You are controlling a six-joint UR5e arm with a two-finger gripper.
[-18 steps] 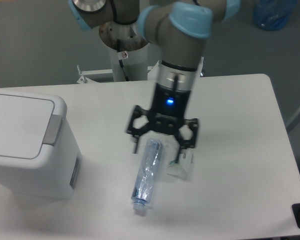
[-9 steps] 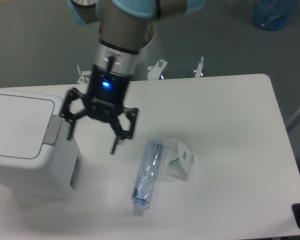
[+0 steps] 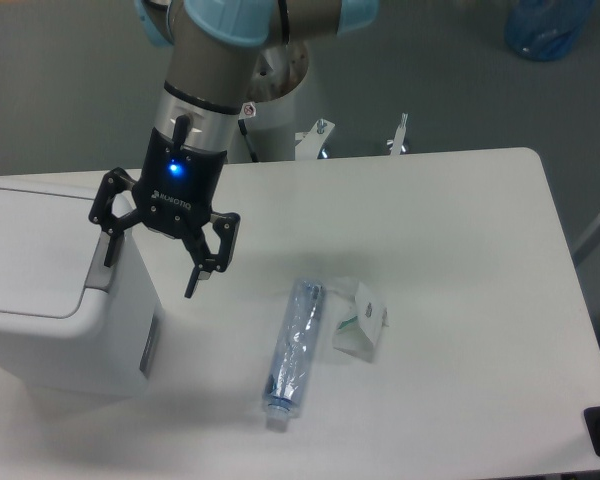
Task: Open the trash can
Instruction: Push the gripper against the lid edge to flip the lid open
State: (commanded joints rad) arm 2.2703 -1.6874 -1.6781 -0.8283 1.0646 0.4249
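The trash can [image 3: 50,300] is a large white boxy bin at the left edge of the table, its flat lid down. Its grey push tab [image 3: 101,273] sits on the lid's right edge. My gripper [image 3: 150,268] hangs open and empty just right of the bin's top right corner. One finger [image 3: 109,250] is right at the tab; I cannot tell whether it touches. The other finger [image 3: 196,277] is over the table.
A crushed clear plastic bottle [image 3: 294,345] lies on the table [image 3: 460,250] right of the bin. A small white and green carton [image 3: 361,320] lies beside it. A blue bag [image 3: 548,25] is on the floor at the far right.
My gripper has swept left, from above the bottle to the bin's right edge, staying open. The bottle, carton and bin have not moved.
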